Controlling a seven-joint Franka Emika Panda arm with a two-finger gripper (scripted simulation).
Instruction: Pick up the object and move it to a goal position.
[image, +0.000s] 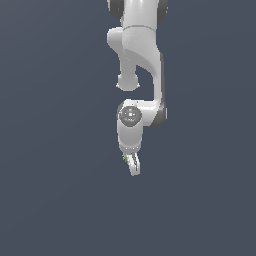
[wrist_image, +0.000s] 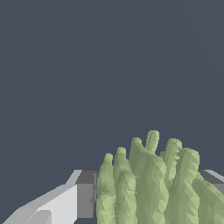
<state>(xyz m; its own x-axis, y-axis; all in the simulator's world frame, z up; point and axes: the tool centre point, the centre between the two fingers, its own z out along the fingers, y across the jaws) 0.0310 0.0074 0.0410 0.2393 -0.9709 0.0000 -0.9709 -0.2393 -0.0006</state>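
The lumpy green object is held pinched in the gripper, but that ridged surface could probably be lost mid-move if jolted.

No legible text, label, brand, number or sign appears in either view. The arm casing is plain white and unmarked. The ridged green object carries no lettering. The dark background bears no markings.
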